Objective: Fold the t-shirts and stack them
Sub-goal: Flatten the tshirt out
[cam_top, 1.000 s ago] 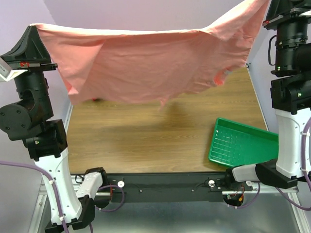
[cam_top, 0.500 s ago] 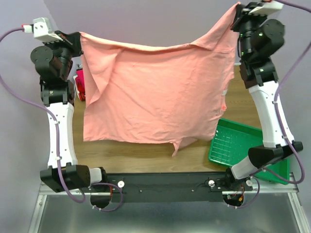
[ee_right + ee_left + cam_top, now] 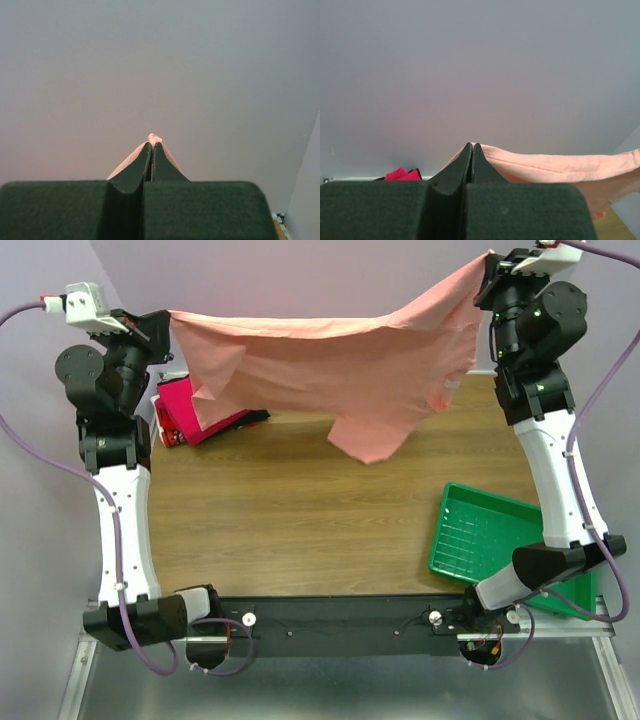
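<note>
The t-shirt [image 3: 330, 360] is plain salmon-pink with no pattern. The shirt pile [image 3: 200, 410] at far left is magenta and red with a black edge. The tray [image 3: 478, 540] is green with a grid pattern. The table [image 3: 300, 510] is brown wood grain. The wall [image 3: 300, 270] is pale lavender. The arm links [image 3: 125, 530] are white and the joints are black.

I read this as a robotics lab cell: bare lavender walls [image 3: 300, 270], wood-grain table [image 3: 300, 530] on an aluminium frame [image 3: 78, 685], left arm [image 3: 120, 510] and right arm [image 3: 555, 470] bolted to a black rail [image 3: 340, 623], loose purple cables [image 3: 20, 445].
</note>
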